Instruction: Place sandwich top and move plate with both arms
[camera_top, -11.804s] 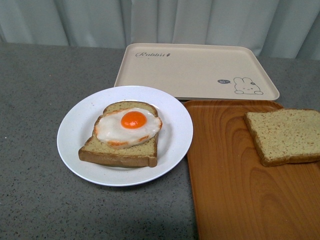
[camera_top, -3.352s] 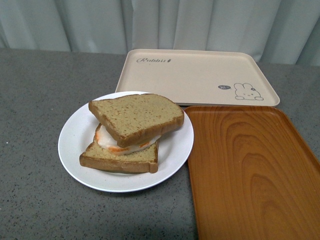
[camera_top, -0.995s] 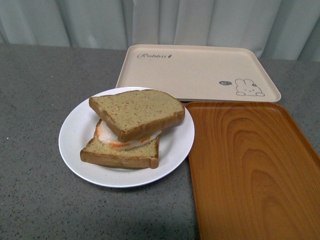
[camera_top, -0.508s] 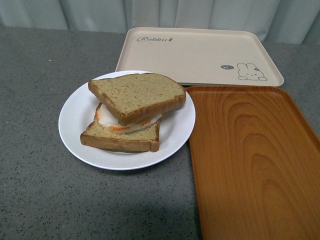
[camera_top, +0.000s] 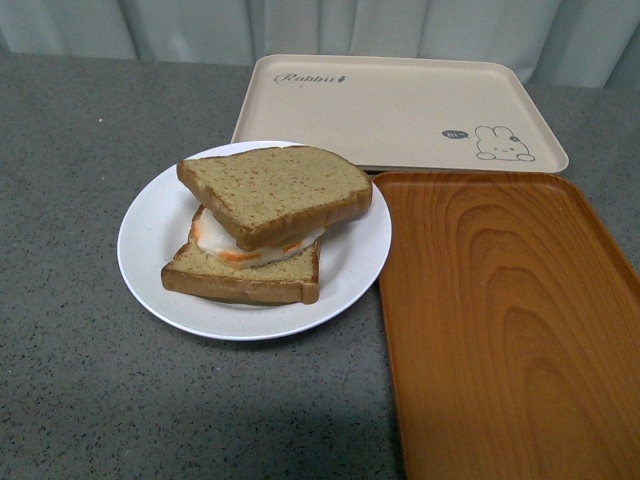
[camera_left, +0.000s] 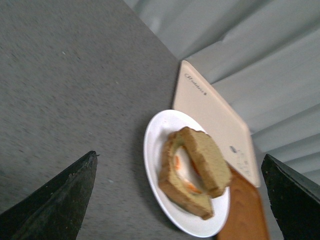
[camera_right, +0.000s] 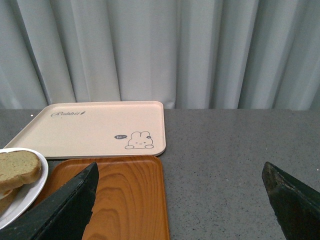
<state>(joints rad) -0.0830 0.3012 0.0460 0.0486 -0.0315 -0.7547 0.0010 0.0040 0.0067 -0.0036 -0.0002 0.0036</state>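
Observation:
The sandwich top, a plain tan-brown speckled slice, lies askew on the fried egg and the bottom slice on the round white plate. Neither arm shows in the front view. In the left wrist view the plate and sandwich top lie ahead between the spread black fingers; my left gripper is open and empty, apart from the plate. My right gripper is open and empty above the table, with the plate's rim and the sandwich top off to one side.
The beige rabbit-print tray lies behind the plate. The orange wood-grain tray lies bare right of the plate, touching its rim. Grey speckled tabletop around. Pale curtain behind the table.
The plain slice went from the orange tray onto the egg. In the last second the front view has stayed the same; plate and sandwich have not moved on the table.

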